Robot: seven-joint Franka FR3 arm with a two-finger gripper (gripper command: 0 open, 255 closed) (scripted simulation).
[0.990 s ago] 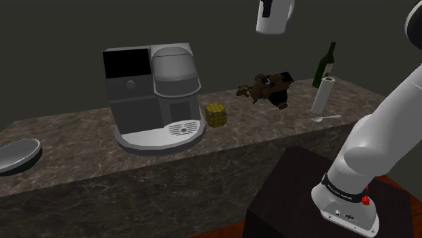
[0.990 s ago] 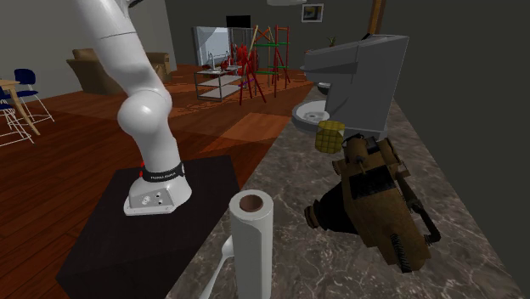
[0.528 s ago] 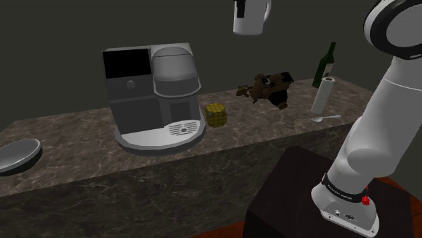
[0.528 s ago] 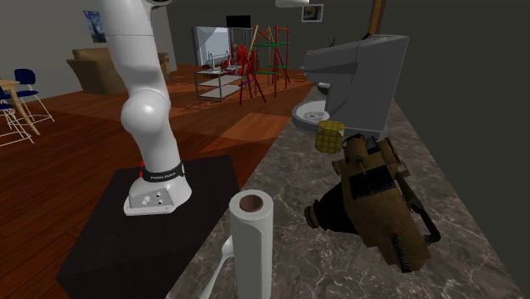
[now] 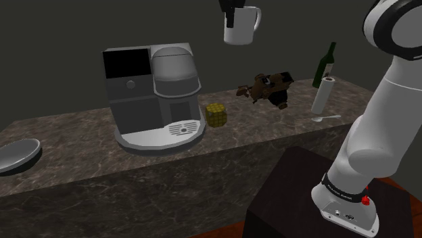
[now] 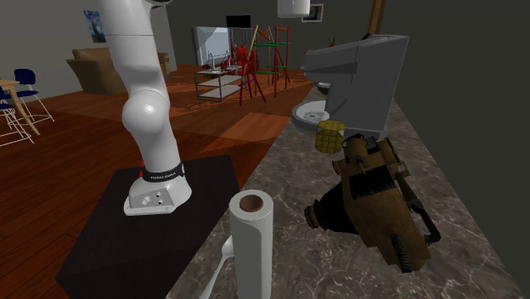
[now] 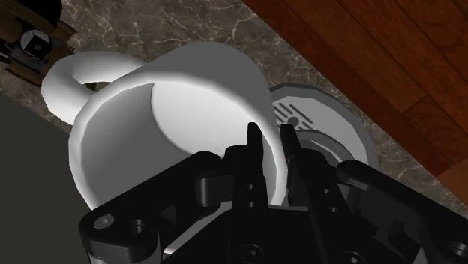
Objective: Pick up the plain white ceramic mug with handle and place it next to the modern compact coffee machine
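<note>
The white mug (image 5: 242,27) with its handle hangs high in the air, above the counter and to the shoulder view's right of the grey coffee machine (image 5: 152,91). My black gripper (image 5: 232,19) is shut on its rim. In the wrist view the fingers (image 7: 256,154) pinch the mug's wall (image 7: 172,112), one inside and one outside, and the handle (image 7: 71,75) points away from them. The machine's round drip tray (image 7: 319,120) lies below the mug. In the second exterior view the mug (image 6: 293,7) is at the top edge, above the machine (image 6: 361,76).
On the dark marble counter (image 5: 88,169) sit a yellow cube (image 5: 216,115), a brown contraption (image 5: 270,88), a green bottle (image 5: 325,65), a paper towel roll (image 5: 323,96) and a grey dish (image 5: 17,154). The dark stand (image 5: 297,196) is in front of the counter.
The gripper has carried the mug towards the shoulder view's left and a little lower, nearer the coffee machine. The arm's upper part has swung with it.
</note>
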